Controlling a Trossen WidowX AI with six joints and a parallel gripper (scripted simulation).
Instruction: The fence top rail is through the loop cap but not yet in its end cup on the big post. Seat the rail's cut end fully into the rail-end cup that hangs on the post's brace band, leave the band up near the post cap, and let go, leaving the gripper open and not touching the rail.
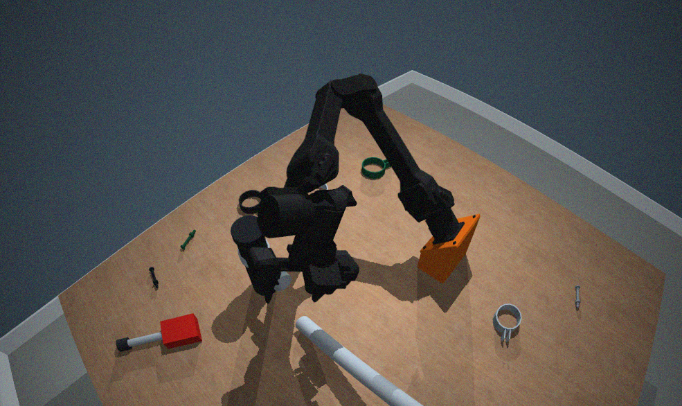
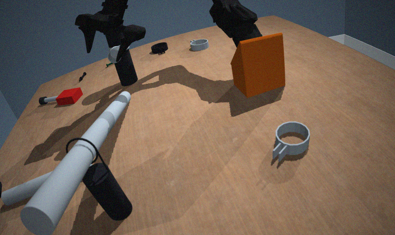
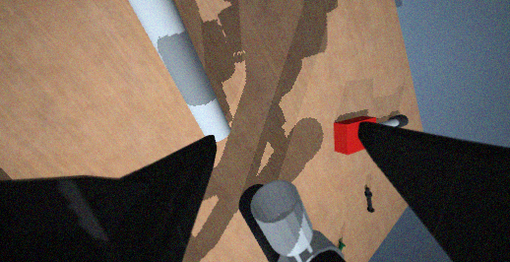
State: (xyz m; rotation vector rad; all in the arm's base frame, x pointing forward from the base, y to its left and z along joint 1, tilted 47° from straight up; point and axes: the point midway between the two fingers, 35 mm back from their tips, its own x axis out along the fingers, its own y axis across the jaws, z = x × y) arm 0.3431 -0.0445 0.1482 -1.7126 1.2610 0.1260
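The rail runs through the loop of the small post's loop cap. Its cut end is outside the rail-end cup, with a gap between them. The grey cup hangs high on the big black post, its open mouth showing in the wrist view. The band is mostly hidden by the arm. My gripper is wide open and empty, its fingers on either side of the cup. In the wrist view the left fingertip overlaps the rail's cut end; contact cannot be told.
An orange wedge block stands right of the post. A red block with a grey rod lies left. A loose grey band lies front right; a green band and a black band lie behind.
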